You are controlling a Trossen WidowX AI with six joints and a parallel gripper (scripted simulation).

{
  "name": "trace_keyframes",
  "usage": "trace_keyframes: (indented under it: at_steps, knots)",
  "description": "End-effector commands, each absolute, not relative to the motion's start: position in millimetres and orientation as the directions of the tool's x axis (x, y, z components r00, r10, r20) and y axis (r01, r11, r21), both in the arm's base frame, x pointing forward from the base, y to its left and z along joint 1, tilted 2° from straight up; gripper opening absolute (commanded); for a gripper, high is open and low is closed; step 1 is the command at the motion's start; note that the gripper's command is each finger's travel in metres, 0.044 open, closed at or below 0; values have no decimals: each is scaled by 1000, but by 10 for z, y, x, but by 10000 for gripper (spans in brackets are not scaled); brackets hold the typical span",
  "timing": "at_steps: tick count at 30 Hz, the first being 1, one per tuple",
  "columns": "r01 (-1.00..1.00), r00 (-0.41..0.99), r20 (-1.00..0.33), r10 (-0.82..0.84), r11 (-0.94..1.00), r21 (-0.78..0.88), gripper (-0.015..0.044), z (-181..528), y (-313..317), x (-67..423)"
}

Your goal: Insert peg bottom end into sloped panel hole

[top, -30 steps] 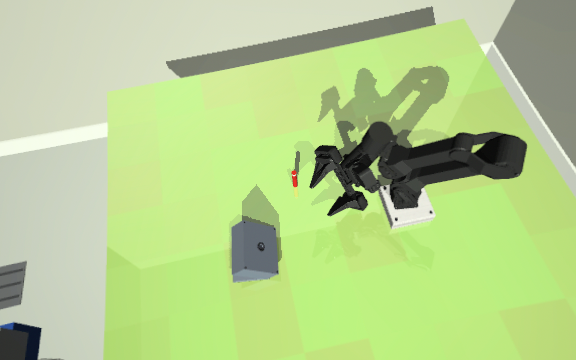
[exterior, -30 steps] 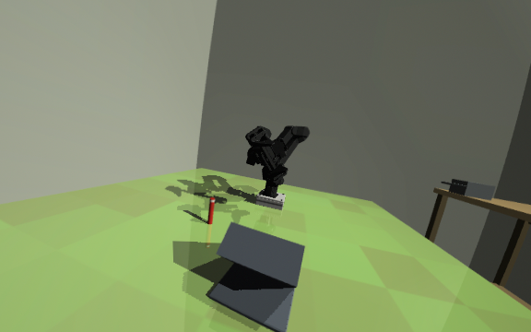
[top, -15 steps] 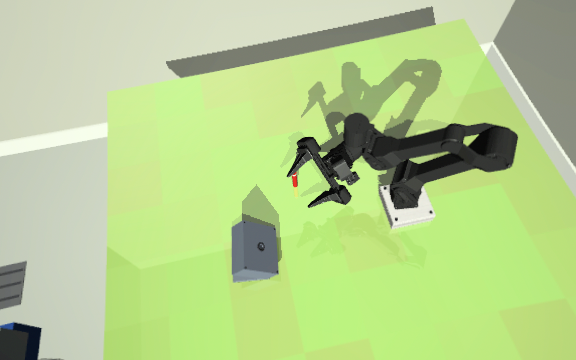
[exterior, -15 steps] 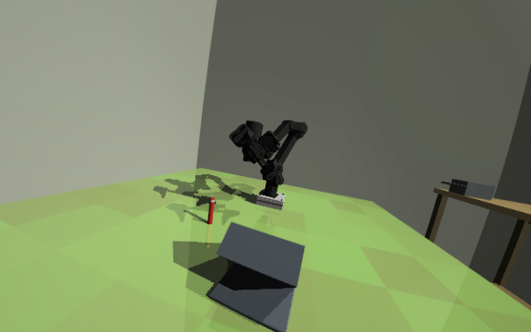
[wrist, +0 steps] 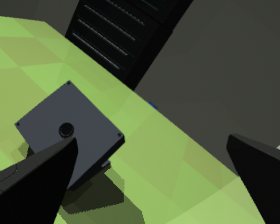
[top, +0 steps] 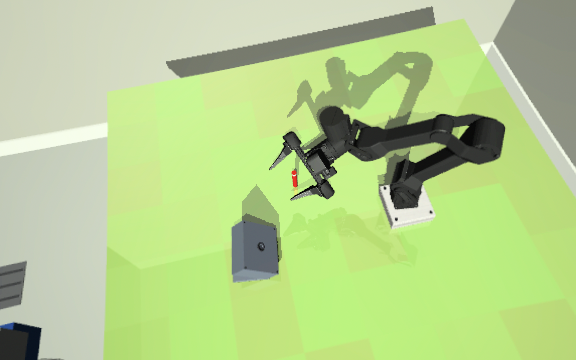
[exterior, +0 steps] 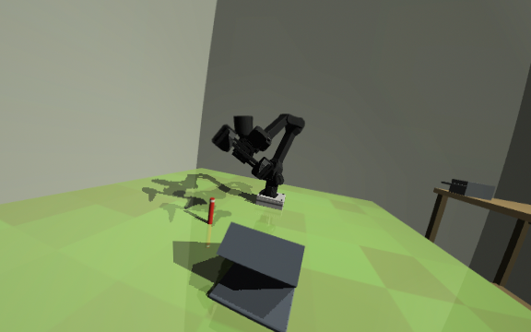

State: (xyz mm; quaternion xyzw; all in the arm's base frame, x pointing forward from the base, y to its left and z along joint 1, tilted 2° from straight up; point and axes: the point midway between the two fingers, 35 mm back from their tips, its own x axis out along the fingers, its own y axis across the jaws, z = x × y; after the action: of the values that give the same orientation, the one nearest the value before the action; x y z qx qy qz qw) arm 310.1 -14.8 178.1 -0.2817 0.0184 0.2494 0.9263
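A slim red peg [top: 294, 179] [exterior: 211, 212] with a pale band near its top stands upright on the table. It does not show in the wrist view. The grey sloped panel [top: 253, 235] [exterior: 262, 253] [wrist: 86, 112] has one round dark hole [top: 261, 246] [wrist: 66, 130] in its face; the exterior camera sees the panel from behind. My gripper [top: 280, 184] [wrist: 154, 143] is wide open and empty. It hangs above the table, tilted, higher than the peg in the exterior view. In the top view the peg appears between the spread fingers, but they are not around it.
The arm's white base [top: 410, 220] [exterior: 271, 201] stands on the green table [top: 178, 310] [exterior: 123, 258], across from the panel. Beyond the table edge are a dark cabinet [wrist: 111, 37] and a wooden side table [exterior: 505, 203] with a grey and black object on it.
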Motion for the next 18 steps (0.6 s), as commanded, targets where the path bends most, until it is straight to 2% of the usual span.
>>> trace_keyframes:
  at_steps: [1,18]
  knots:
    - [-472,880,-216,423,728,-498,440,1750,-215,3181]
    - [-501,832,-466,303,770,-395,440,1482,-483,3436]
